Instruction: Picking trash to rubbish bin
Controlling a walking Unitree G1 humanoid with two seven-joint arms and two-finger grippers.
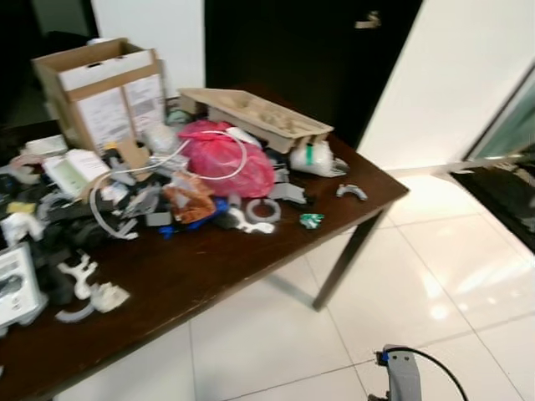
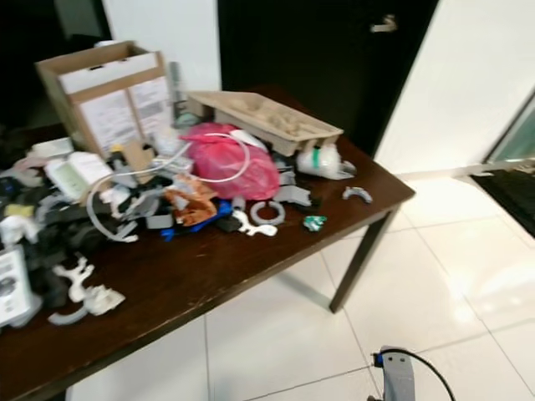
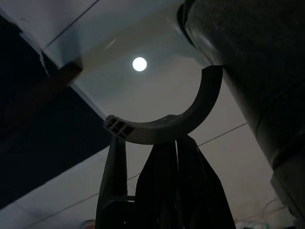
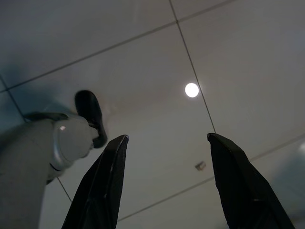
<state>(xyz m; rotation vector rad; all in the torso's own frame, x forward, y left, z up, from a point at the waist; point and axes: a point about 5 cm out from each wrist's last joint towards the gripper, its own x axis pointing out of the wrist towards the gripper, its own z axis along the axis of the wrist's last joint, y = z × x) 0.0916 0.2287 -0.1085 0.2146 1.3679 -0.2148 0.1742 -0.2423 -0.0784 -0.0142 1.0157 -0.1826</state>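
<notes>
One dark table (image 1: 351, 213) carries the trash: one red plastic bag (image 1: 224, 159), one cardboard box (image 1: 100, 88), one moulded pulp tray (image 1: 255, 115) and many small scraps. In the left wrist view the left gripper (image 3: 164, 148) grips one curved grey plastic piece (image 3: 190, 112) between its closed fingertips. The right wrist view shows the right gripper (image 4: 167, 143) spread wide and empty above the tiled floor (image 4: 143, 57), a robot foot (image 4: 57, 143) beside it.

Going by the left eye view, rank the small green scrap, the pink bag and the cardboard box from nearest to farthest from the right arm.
Right arm sits low over the floor.
1. Green scrap, near the table's front edge.
2. Pink bag, mid-table.
3. Cardboard box, far back left corner.
</notes>
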